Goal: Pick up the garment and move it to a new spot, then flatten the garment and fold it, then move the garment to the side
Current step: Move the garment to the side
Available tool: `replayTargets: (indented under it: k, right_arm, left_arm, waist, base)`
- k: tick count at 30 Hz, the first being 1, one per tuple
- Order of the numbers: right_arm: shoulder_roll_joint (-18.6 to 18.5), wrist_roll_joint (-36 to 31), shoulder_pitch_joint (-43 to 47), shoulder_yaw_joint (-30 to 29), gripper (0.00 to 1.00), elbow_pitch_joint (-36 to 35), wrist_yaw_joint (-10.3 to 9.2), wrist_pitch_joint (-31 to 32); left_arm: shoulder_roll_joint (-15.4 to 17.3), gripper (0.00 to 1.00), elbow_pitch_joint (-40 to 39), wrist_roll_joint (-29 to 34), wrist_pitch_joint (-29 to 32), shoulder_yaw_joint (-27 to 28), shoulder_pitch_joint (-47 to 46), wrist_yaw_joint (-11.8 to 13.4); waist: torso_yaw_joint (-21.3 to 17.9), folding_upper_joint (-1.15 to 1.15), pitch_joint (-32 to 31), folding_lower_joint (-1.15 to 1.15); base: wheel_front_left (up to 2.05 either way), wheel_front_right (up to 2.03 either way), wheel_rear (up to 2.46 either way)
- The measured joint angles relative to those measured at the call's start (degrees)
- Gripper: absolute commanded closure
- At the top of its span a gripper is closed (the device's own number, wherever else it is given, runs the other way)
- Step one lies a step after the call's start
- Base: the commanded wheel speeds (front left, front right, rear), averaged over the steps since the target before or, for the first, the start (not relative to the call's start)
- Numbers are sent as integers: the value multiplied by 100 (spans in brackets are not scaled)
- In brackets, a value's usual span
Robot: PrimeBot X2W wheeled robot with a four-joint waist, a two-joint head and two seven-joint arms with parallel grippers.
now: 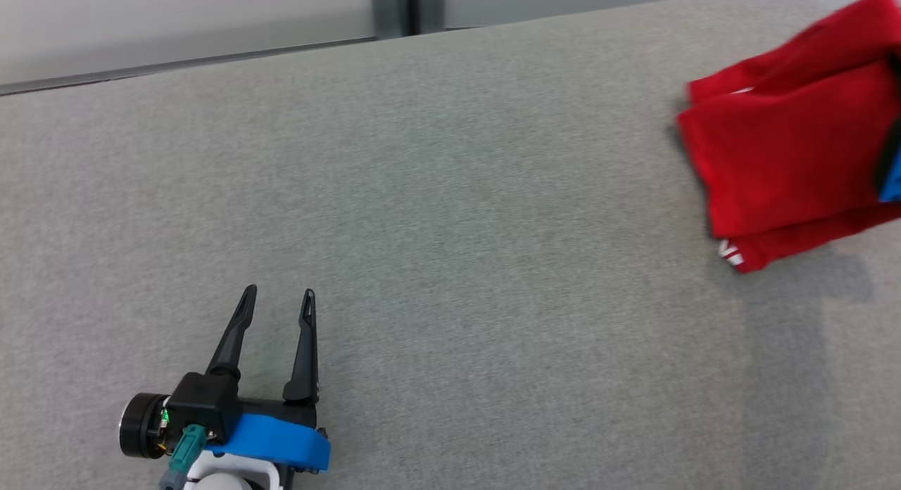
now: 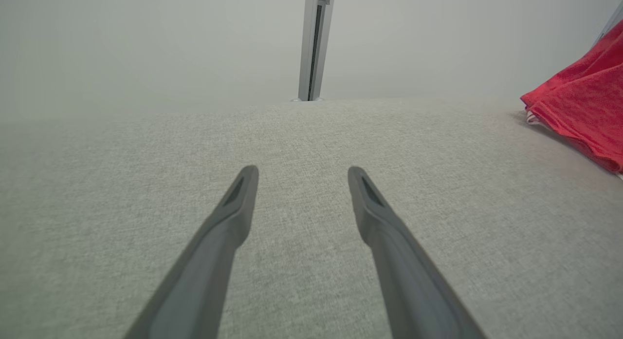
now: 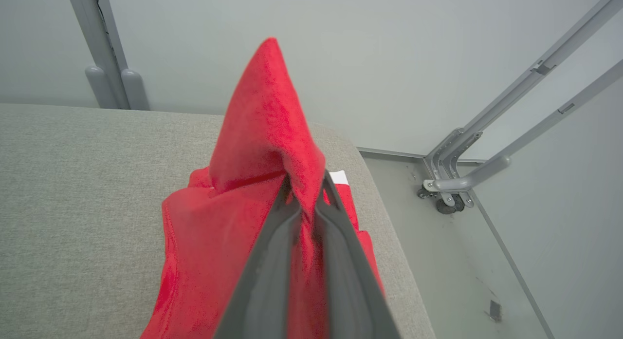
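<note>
The garment [image 1: 788, 145] is a folded red cloth at the far right of the grey table [image 1: 450, 229]; its near corner carries a small white print. In the right wrist view my right gripper [image 3: 306, 185] is shut on the garment [image 3: 253, 149], and a peak of red fabric sticks up above the fingertips while the rest hangs down to the table. My left gripper [image 1: 278, 296] stands open at the lower left of the head view, with nothing between its fingers [image 2: 233, 202]. The garment [image 2: 584, 105] lies far to that gripper's right.
The table's right edge [image 3: 384, 222] runs just beside the garment, with the floor [image 3: 457, 261] below it. A grey metal frame on a caster [image 3: 448, 193] stands on that floor. A grey upright post [image 2: 314, 42] rises behind the table's far edge against a pale wall.
</note>
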Motion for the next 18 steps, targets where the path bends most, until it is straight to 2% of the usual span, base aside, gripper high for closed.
replayTargets:
  k: [6, 7, 8, 9, 13, 18]
  right_arm:
    - [-626, -180, -199, -548, 100, 191, 0, 266]
    - [-676, -243, -237, -641, 81, 215, 0, 240]
    - [-720, -339, -275, -745, 51, 254, 0, 192]
    - [-745, -438, -302, -817, 0, 281, 0, 107]
    - [-719, -839, -316, -1054, 0, 397, 0, -454]
    - [-314, -988, -265, -1053, 0, 645, 0, -923]
  left_arm:
    - [2, 0, -7, 1, -16, -64, -8, -8]
    - [7, 0, -5, 2, -16, -76, -10, -9]
    - [11, 0, -8, 2, -16, -91, -15, -9]
    - [16, 0, -7, 3, -16, -100, -18, -9]
    - [23, 0, -7, 3, -16, -125, -54, -9]
    - [44, 0, -1, -3, -24, -119, -80, 2]
  waist:
    - [328, 0, 138, 0]
    - [371, 0, 175, 0]
    - [414, 0, 211, 0]
    - [456, 0, 247, 0]
    - [592, 0, 372, 0]
    - [621, 0, 414, 0]
  base:
    - [0, 0, 0]
    - [0, 0, 0]
    - [0, 0, 0]
    - [0, 0, 0]
    - [0, 0, 0]
    - [0, 0, 0]
